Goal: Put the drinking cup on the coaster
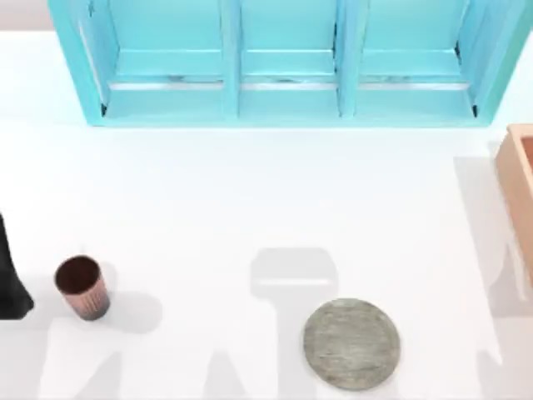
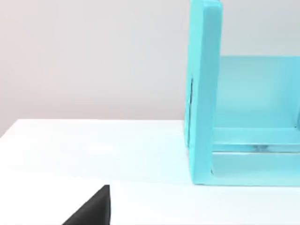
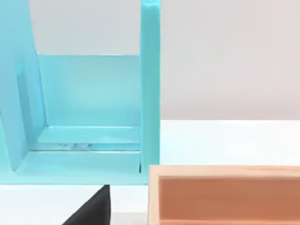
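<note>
Left gripper (image 1: pixel 12 287) sits at the top view's left edge, beside the drinking cup (image 1: pixel 82 287); whether its fingers grip, I cannot tell; cup stands upright lower left; coaster (image 1: pixel 351 343) lies bottom centre-right, well apart.

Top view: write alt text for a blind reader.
A ribbed copper-pink drinking cup stands upright at the white table's left, apart from the grey coaster lying right of centre near the front edge. A turquoise shelf unit spans the back.

Open white surface (image 1: pixel 250 208) between drinking cup (image 1: pixel 82 287) and coaster (image 1: pixel 351 343); obstacles: turquoise shelf unit (image 1: pixel 283 62) along far edge; wooden box (image 1: pixel 520 187) at right edge.
</note>
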Robot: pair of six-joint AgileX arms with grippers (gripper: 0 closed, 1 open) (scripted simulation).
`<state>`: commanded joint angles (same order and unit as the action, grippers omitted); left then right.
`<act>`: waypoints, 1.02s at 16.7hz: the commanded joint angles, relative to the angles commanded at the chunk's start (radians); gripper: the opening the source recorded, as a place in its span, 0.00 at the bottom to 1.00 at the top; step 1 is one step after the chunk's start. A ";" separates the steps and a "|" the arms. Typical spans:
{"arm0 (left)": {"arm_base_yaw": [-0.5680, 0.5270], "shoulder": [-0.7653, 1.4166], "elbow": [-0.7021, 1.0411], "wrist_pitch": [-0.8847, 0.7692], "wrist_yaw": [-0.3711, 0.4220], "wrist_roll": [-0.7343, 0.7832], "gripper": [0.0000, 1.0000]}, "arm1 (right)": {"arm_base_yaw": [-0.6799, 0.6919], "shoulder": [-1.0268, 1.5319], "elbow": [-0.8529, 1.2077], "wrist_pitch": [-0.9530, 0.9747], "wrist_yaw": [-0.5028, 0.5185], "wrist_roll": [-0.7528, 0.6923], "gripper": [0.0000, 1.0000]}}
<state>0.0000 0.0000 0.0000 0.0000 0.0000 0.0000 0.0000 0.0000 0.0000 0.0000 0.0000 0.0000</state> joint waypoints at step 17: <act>-0.133 0.711 0.575 -0.592 -0.005 0.603 1.00 | 0.000 0.000 0.000 0.000 0.000 0.000 1.00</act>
<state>-0.1333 0.7112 0.5752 -0.5920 -0.0053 0.6032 0.0000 0.0000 0.0000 0.0000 0.0000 0.0000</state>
